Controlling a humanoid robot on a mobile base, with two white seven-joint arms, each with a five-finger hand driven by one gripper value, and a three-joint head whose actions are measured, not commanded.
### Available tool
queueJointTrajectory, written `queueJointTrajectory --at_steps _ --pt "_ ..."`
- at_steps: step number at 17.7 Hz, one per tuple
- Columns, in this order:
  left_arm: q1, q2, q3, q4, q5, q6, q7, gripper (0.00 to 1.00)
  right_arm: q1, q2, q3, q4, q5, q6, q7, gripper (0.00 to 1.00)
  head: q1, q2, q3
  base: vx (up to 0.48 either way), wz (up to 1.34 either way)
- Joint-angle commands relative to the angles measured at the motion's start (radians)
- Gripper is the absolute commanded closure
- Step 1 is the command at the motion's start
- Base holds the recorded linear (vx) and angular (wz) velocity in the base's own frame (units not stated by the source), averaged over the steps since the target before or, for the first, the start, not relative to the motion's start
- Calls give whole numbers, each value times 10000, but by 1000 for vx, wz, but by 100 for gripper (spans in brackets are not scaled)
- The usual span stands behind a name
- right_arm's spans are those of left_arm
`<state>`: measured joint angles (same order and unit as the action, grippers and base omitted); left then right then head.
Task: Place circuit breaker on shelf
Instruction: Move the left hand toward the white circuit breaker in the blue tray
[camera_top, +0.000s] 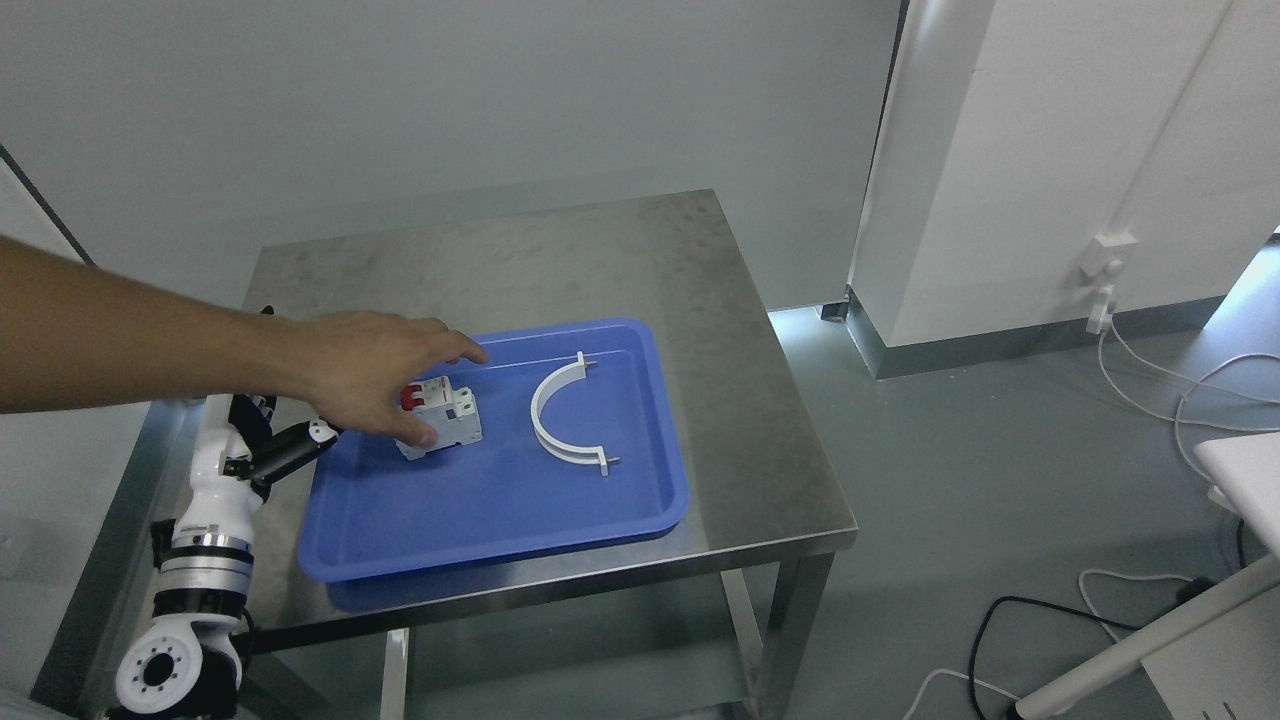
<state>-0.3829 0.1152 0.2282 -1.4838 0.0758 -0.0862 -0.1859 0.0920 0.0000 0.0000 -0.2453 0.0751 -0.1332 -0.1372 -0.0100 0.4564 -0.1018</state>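
A white circuit breaker (447, 418) with red switches lies in the left part of a blue tray (500, 548) on a steel table (600, 260). A person's hand (370, 375), reaching in from the left, is open just above the breaker. My left hand (285, 448) hovers at the tray's left edge, just left of the breaker and below the person's wrist. Its fingers are stretched out and hold nothing, and part of it is hidden by the person's arm. My right arm does not show.
A white half-ring bracket (562, 420) lies in the tray to the right of the breaker. A white wall column (1000, 170) stands to the right of the table. Cables (1170, 390) trail on the floor, and a white stand (1150, 640) is at the lower right.
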Motion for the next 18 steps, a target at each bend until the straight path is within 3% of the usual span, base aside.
queueJointTrajectory --at_steps 1,9,12,16,18 --pt "-36 533 -27 127 9 3 -149 0 0 -175 199 -1 0 2114 7 0 0 0 0 0 0" --pt "-297 1486 -317 66 -6 3 -3002 1 0 -175 199 -1 0 2114 7 0 0 0 0 0 0" --pt "-480 1517 -809 97 -663 48 -2989 2 0 -175 199 -1 0 2114 7 0 0 0 0 0 0" --pt "-512 1379 -978 158 -2841 155 -3019 3 0 -175 199 -1 0 2114 7 0 0 0 0 0 0" --pt "-542 1364 -1055 128 -2967 568 -3126 7 0 -175 199 -1 0 2114 7 0 0 0 0 0 0"
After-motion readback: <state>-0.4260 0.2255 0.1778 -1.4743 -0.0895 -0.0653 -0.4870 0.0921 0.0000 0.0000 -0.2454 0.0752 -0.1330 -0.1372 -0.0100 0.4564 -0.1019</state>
